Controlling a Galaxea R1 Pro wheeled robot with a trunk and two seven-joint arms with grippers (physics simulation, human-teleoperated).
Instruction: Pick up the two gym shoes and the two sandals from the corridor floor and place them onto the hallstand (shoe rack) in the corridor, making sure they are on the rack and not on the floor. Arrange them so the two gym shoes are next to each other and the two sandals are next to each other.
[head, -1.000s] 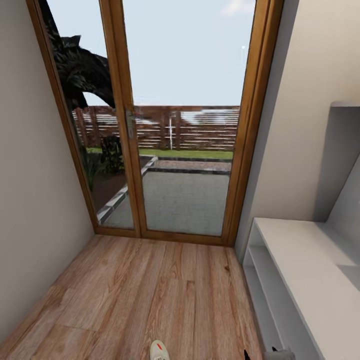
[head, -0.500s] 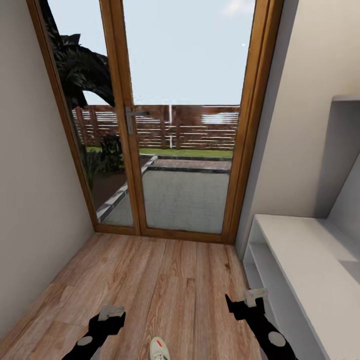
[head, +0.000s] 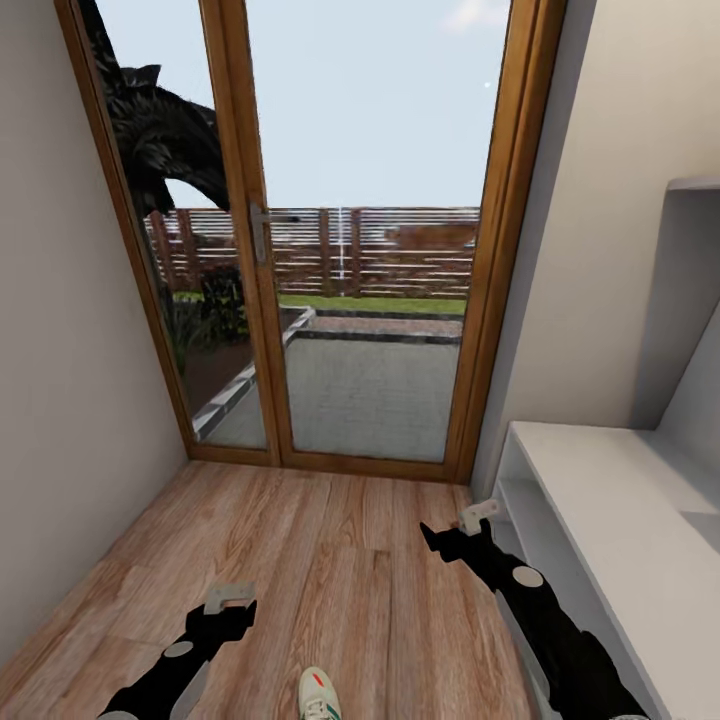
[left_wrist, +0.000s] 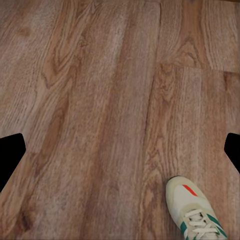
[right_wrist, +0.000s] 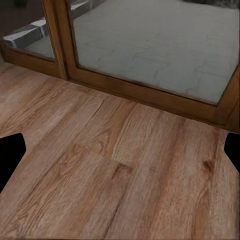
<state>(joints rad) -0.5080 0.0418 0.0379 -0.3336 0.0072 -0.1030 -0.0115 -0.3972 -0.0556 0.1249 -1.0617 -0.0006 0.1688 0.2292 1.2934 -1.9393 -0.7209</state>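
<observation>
An off-white lace-up gym shoe (head: 318, 695) with green stripes lies on the wood-plank corridor floor (head: 330, 560), nearest the robot — likely light and soft-sided, best pinched at the collar. Left gripper (head: 228, 600) and right gripper (head: 462, 527) hover empty, fingers spread. The pale grey hallstand (head: 610, 520) stands rightward.

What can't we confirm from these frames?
- Gym shoe: the head view's bottom edge cuts it off; in the left wrist view the frame edge cuts it too.
- Hallstand: cropped by the head view's right edge, and the right arm covers part of its low shelves.
- Left gripper and right gripper: finger gap too small to read in the head view.
</observation>
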